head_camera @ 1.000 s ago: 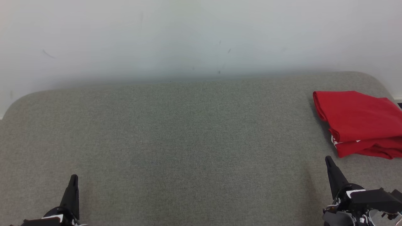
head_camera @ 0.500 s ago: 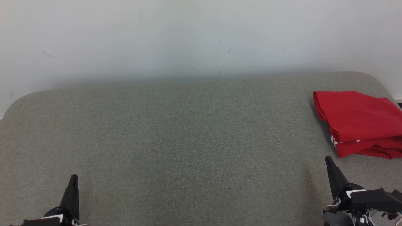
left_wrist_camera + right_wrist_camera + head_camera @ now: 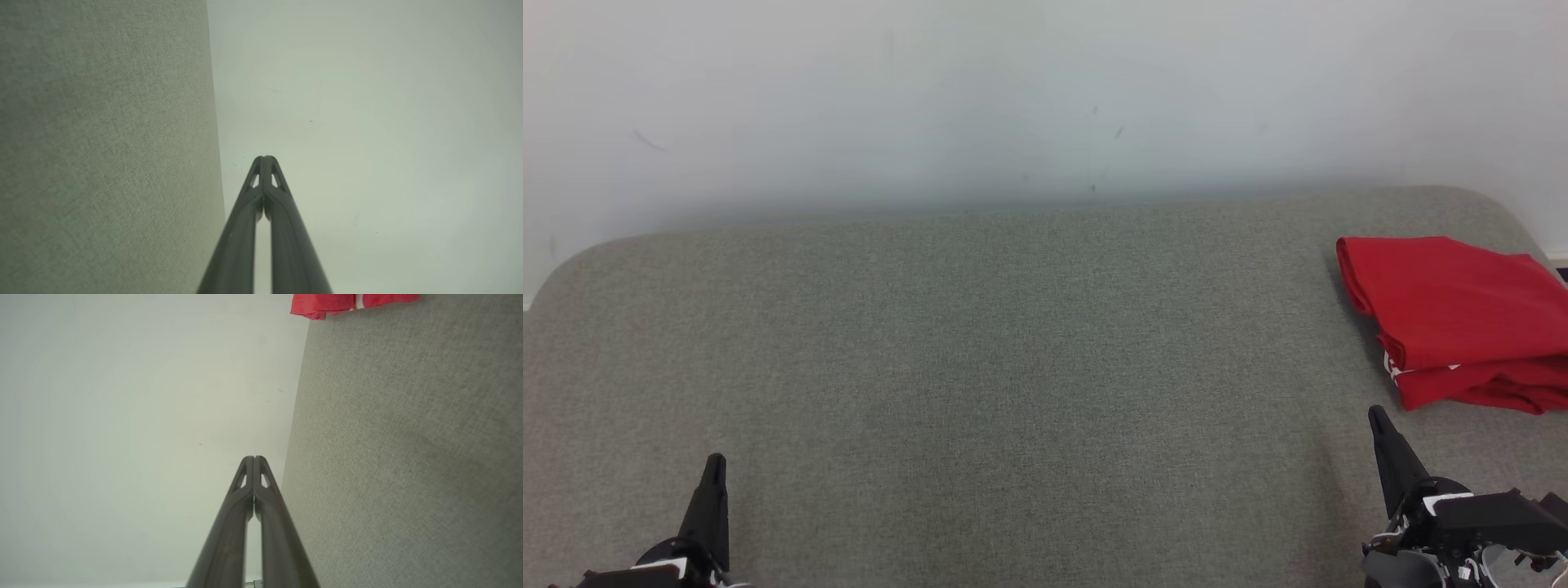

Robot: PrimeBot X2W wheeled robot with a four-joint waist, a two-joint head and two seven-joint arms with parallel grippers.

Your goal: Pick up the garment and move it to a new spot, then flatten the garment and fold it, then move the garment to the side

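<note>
The garment [image 3: 1454,314] — a red item with a small white marking along its near-left edge — is seen folded into a compact stack at the far right of the grey fabric surface [image 3: 1013,367]. It lies close to the surface's rounded far-right corner and is cut off by the right edge of the head view. The right gripper [image 3: 1375,415] is located at the lower right of that view, above the near part of the surface, with its fingers pointing up the view. Its tip is placed near the garment's near-left corner, slightly to the left of it, and a strip of bare fabric is visible between the two, so no contact is made. The left gripper [image 3: 715,462] is located at the lower left, well apart from the garment, with the bare middle of the surface between them. In the right wrist view the right gripper [image 3: 254,458] is shown with both fingers pressed together at the tips and nothing is clamped between them. The garment [image 3: 351,304] is seen at the top edge of that view, well ahead of the fingertips and to their right, resting on the surface with a white stripe exposed. In the left wrist view the left gripper [image 3: 265,158] is likewise fully closed — the fingertips meet and nothing is held. A pale wall [image 3: 1013,98] stands behind the surface.
</note>
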